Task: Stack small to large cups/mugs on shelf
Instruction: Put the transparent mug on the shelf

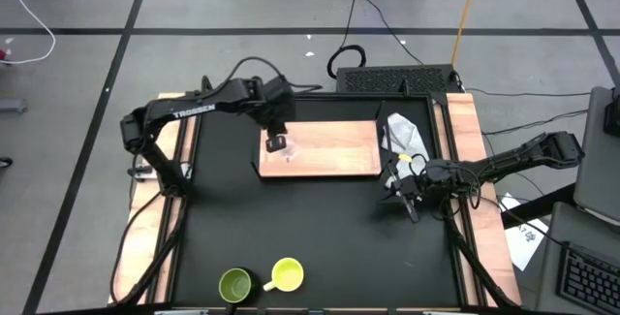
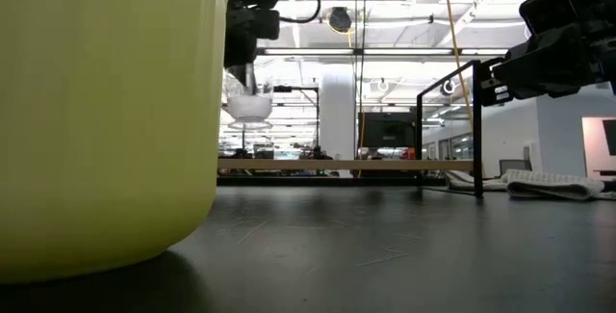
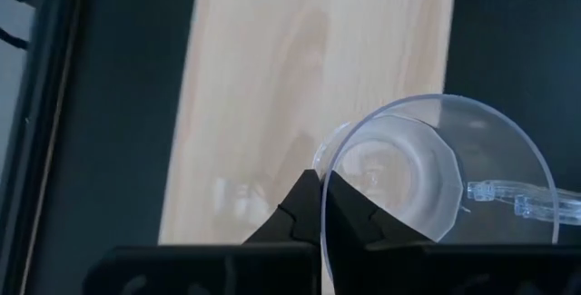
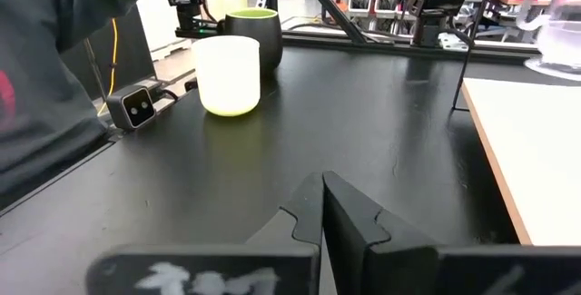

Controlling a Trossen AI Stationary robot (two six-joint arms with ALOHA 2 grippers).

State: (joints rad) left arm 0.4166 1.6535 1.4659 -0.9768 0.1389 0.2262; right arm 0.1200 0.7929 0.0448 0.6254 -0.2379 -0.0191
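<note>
Pinching glass cup [image 3: 436, 172] rim, left pincer [image 3: 322, 206] — above shelf [image 3: 300, 68]

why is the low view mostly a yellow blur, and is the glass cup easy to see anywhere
Low view: the yellow mug sits right at the lens, filling the left side. Left wrist view: the glass cup, pinched by the left gripper, shows plainly over the wooden board and its edge.

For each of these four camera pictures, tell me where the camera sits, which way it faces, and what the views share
High view: overhead, facing straight down on both arms, the shelf, dark green mug and yellow mug.
Low view: table height, facing across, yellow mug filling its left.
Left wrist view: above the shelf; left gripper shut on the glass cup rim.
Right wrist view: facing both mugs; right gripper shut, empty.
Shared: the glass cup shows in all four.
</note>
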